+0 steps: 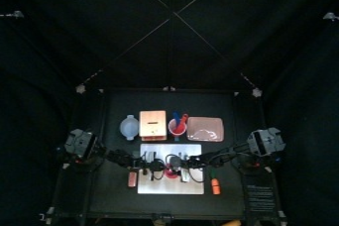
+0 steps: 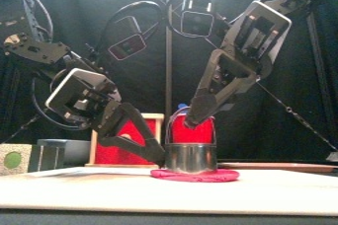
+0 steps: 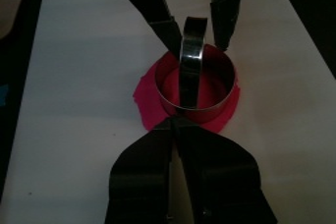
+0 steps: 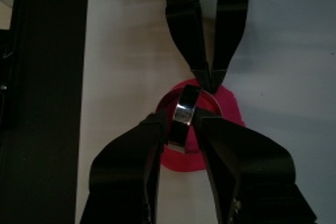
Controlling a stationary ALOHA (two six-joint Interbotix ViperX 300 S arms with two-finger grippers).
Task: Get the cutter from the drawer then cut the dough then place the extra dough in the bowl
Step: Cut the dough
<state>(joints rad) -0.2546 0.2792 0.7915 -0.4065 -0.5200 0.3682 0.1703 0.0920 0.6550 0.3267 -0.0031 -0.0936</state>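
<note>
One step looks done: the cutter (image 2: 195,157) stands on the pink dough (image 2: 196,176) on the white board (image 3: 79,90). The right tool (image 4: 184,110) is open around its wire handle, and the left tool's (image 3: 178,130) jaws are together at its rim. No extra dough is in the bowl (image 1: 129,126) yet.

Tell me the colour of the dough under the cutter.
Pinkish red. The dough under the cutter shows best in the left wrist view.
</note>
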